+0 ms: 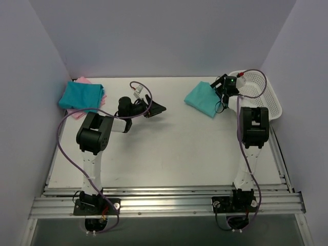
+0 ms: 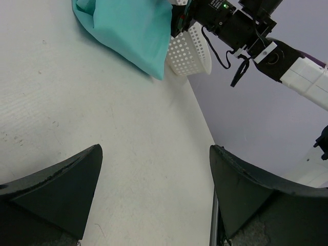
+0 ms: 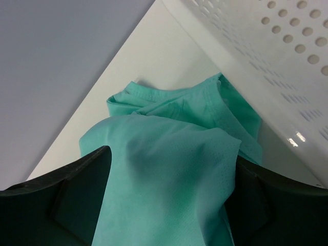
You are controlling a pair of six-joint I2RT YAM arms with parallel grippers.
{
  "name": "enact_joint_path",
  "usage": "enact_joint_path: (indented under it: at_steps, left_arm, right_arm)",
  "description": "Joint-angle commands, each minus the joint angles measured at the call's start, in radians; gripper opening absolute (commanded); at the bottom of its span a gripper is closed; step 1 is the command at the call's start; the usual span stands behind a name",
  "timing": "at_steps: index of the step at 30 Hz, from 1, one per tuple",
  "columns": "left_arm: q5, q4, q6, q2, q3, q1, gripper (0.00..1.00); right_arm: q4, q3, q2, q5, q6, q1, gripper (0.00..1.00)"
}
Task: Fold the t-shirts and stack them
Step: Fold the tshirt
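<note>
- Teal-green cotton bulges up between the two fingers of the right gripper. This is the light teal-green t-shirt, lying folded on the table.
- We see the right gripper's jaws standing wide apart, one finger on each side of the cloth. The fabric is not pinched flat, so we read them as spread, with no grip on it.
- Beyond the right gripper's fingertips the shirt's folds and a hem run on towards the far edge of the table.
- Close on that gripper's right-hand side rises the wall of the white mesh basket, just beside the shirt.
- We see the left gripper spread about as wide. Only bare table shows between its dark fingers, and it holds nothing.
- Well ahead of the left gripper's fingertips lies the same light teal-green t-shirt, with the basket just past it.
- Behind the left gripper, on the side away from its fingertips and well apart from it, the darker teal-blue t-shirt lies folded.
- That shirt rests on the pink t-shirt, whose edges show around it.
</note>
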Motion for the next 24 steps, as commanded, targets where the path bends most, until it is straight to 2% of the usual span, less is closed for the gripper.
enact_joint_path:
  at_steps: [1,7,17,24]
  left_arm:
    - [0.0,0.015,0.033,-0.059,-0.002,-0.005,0.94]
    - [0.006,0.025,0.028,-0.061,-0.019,-0.004,0.94]
    - [0.009,0.059,0.019,-0.087,-0.054,-0.002,0.94]
    - [0.025,0.099,0.002,-0.081,-0.066,0.016,0.94]
  right_arm:
    - [-0.026,0.029,-0.026,0.024,-0.009,-0.025,0.78]
    - [-0.095,-0.02,-0.081,0.147,-0.014,-0.032,0.8]
    - [-0.11,-0.015,0.064,0.085,0.022,-0.026,0.77]
    - [-0.188,0.147,0.17,0.102,0.005,0.02,0.78]
